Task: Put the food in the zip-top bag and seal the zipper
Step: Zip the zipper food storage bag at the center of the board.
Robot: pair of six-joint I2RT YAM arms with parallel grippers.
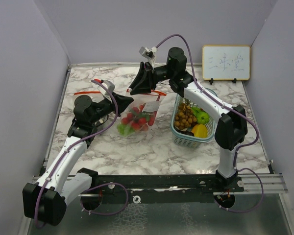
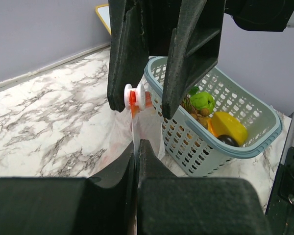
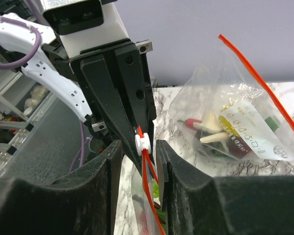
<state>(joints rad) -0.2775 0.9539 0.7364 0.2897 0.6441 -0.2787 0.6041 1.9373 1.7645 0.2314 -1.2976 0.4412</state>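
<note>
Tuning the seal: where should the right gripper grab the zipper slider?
Pinch the white slider across its two round faces, a finger each side of the orange-red zipper, approaching opposite the left gripper, which pins the zip-top bag edge beside it.

This is looking like a robotics lab test cell: plain lavender panels (image 1: 19,73) are boxing in a marble-patterned tabletop (image 1: 152,152), a left arm (image 1: 63,161) and right arm (image 1: 225,142) are sitting bolted to a black rail (image 1: 161,182), a small whiteboard (image 1: 226,62) is standing at the back, and possibly blurred shelving (image 3: 19,107) is showing beyond.
</note>
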